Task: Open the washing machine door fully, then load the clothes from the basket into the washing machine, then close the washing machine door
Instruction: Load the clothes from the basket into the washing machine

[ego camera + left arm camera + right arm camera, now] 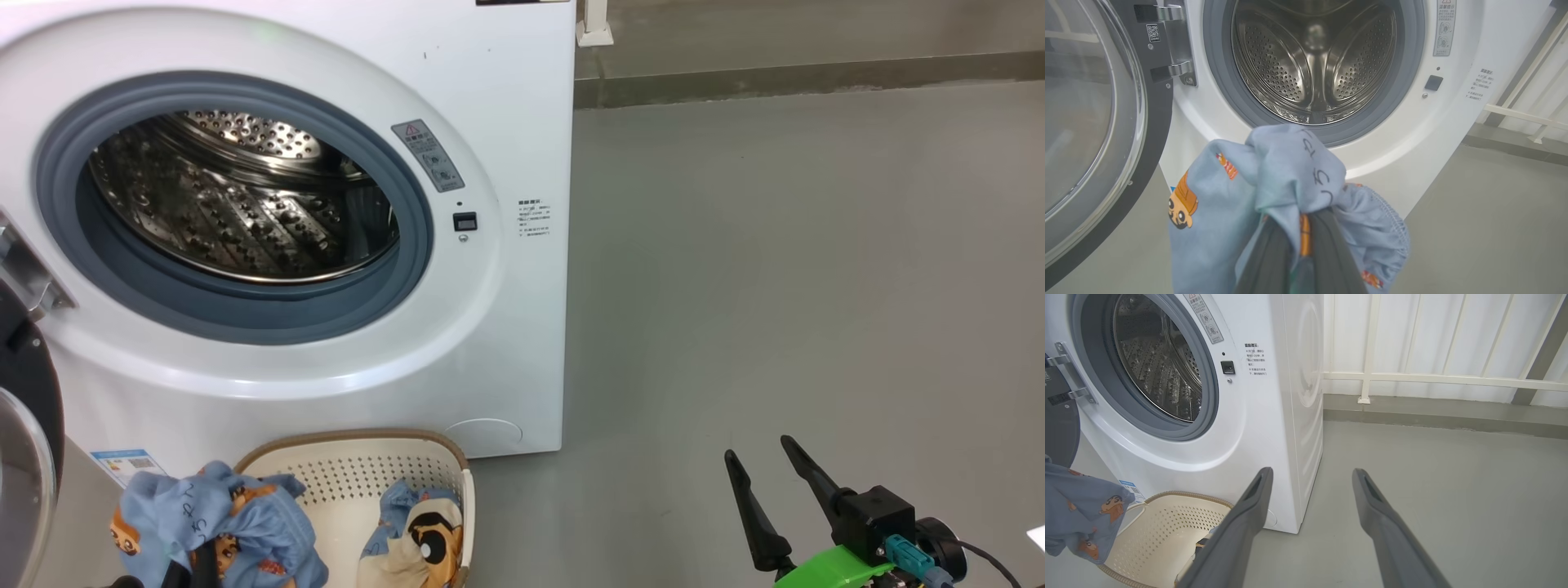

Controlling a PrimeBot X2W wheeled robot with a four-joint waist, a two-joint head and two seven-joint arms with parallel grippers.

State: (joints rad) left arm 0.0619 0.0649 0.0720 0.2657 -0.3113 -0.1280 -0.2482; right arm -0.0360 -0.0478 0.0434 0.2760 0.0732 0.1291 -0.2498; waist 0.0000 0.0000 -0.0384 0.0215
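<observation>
Before the robot, on a flat grey floor (775,286), listed from left to right:

1. Large round glossy black washing machine door (1147,163) with a clear glass window: swung open on a metal hinge (1175,41) at the washer's left side, standing well away from the opening

2. White boxy front-loading washing machine (506,327): upright on the floor; its round mouth is uncovered and edged by a grey rubber ring (245,314), with the perforated steel drum (245,204) in view behind it; a blue energy sticker (131,464) sits low on the front panel

3. Light blue fabric garment (1290,171) printed with small orange-brown cartoon faces: bunched and lifted, hanging at the basket's left rim, in front of the washer and below its mouth

4. Left gripper (1302,222): two dark fingers pinched together on the light blue fabric garment, cloth draped over their tips

5. Small rectangular cream plastic basket (351,482) with perforated sides and a brown woven-look rim: on the floor, just in front of the washer's lower front

6. Cream and orange fabric piece (416,539) with a big cartoon face: lying inside the basket against its right wall, some blue cloth with it

7. Right gripper (758,449): fingers spread wide, holding nothing, over bare floor to the right of the washer, well apart from the basket

8. White metal railing (1433,377): along the wall behind the washer's right side
</observation>
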